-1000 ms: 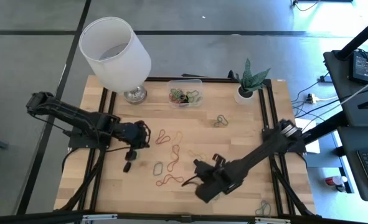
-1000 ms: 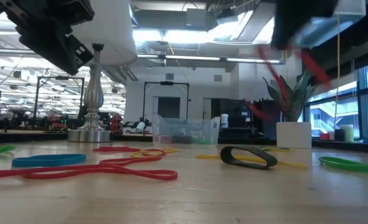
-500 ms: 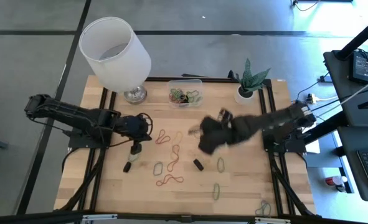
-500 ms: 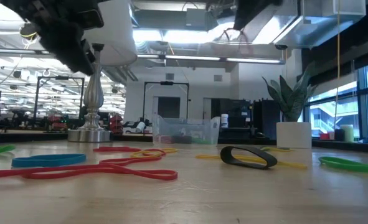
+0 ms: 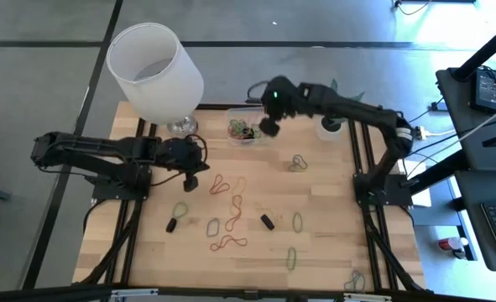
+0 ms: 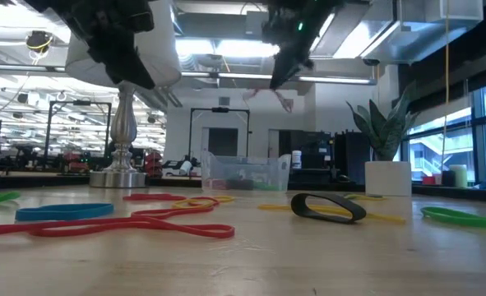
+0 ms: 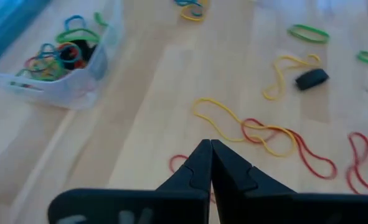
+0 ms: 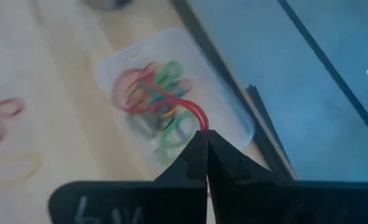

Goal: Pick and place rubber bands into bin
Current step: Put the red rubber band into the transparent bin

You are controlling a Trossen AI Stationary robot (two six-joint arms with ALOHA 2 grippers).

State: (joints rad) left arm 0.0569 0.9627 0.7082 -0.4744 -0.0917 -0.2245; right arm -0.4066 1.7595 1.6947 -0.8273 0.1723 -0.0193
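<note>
While a red band (image 8: 182, 107) is pinched in the right gripper (image 8: 205, 138), the rest is noted against the bin (image 5: 249, 124).

Right gripper: held above the bin's plant-side end — fingers clenched on the band.
Band: hung from the fingertips, long axis running down toward the bin's contents.
Bin: beside the lamp base (image 5: 181, 127), several bands already inside.
Left gripper (image 5: 190, 170): fingers pressed together, nothing held — on the lamp side, farther from the bin.
Loose bands (image 5: 235, 207): spread on the table (image 5: 323, 210), well clear of the bin.
</note>
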